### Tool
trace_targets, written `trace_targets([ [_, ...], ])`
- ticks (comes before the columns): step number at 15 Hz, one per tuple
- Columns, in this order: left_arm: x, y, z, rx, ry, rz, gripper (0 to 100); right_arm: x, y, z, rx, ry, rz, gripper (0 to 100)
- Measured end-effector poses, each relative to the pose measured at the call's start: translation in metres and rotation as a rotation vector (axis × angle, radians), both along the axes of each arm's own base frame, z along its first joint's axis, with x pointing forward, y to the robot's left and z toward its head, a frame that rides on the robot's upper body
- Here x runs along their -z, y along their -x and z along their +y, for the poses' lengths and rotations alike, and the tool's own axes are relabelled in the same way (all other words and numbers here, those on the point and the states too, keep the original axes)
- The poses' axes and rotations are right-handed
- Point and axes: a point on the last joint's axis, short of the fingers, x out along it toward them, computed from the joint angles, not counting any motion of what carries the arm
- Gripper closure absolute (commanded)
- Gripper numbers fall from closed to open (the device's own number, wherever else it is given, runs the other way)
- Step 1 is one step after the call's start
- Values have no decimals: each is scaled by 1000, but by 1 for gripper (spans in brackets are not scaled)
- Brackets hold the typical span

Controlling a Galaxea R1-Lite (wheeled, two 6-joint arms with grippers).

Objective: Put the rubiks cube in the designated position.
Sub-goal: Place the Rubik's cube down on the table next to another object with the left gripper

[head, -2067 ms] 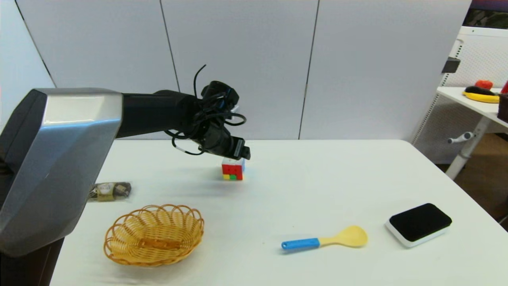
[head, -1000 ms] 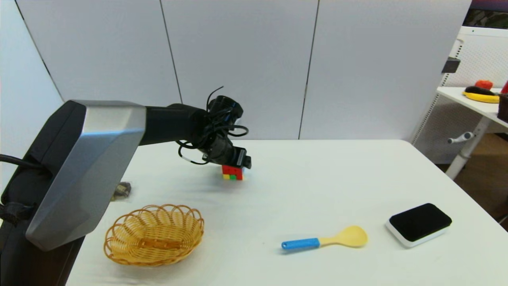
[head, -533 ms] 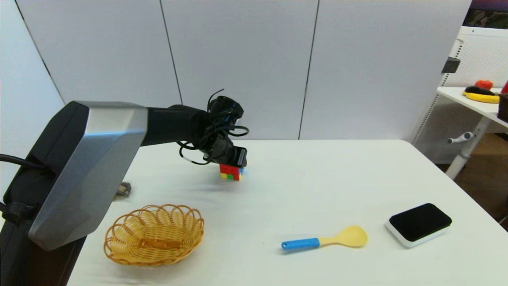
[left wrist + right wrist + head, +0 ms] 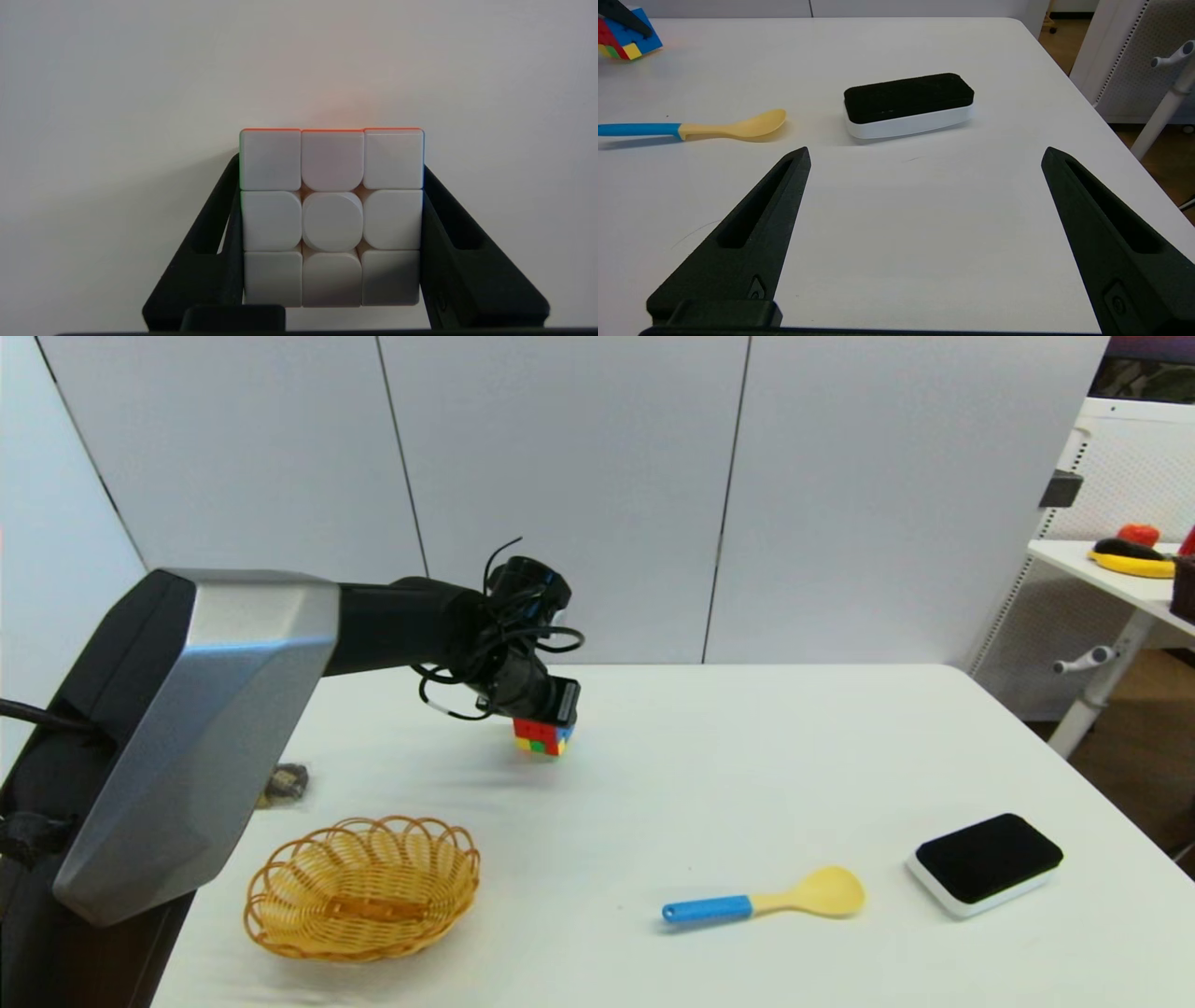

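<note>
Nearest, the basket (image 4: 362, 887) sits at the table's (image 4: 709, 803) front left, likely the place meant for the cube, since it is the only open container here. Level with it toward the right lie the spoon (image 4: 764, 900), blue handle pointing left, and the black-topped pad (image 4: 988, 863), well apart from the work and no part of it. The right gripper (image 4: 924, 233) is parked low over the near right of the table, fingers spread wide and holding nothing. Farther back, the left gripper (image 4: 551, 709) has closed from above on the cube (image 4: 542, 735), one finger (image 4: 210, 252) pressed flat on each side face, white face toward the wrist camera, so the hold looks square and secure. It seems just clear of the table, slightly tilted, though contact underneath is hard to rule out. A small dark object (image 4: 285, 784) lies by the left edge.
</note>
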Motion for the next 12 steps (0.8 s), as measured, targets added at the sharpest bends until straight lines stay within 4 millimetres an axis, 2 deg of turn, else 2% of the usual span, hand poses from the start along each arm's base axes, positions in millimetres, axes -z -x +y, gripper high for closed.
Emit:
trace_targets([
  [3, -21, 6, 10, -6, 10, -29, 100, 0, 0, 0, 0, 0, 0, 0],
  [6, -39, 12, 39, -45, -3, -34, 100, 0, 0, 0, 0, 0, 0, 0],
  [8, -42, 19, 60, -76, -23, -17, 100, 0, 0, 0, 0, 0, 0, 0],
  [12, -33, 33, 100, -156, -48, 28, 100, 0, 0, 0, 0, 0, 0, 0],
])
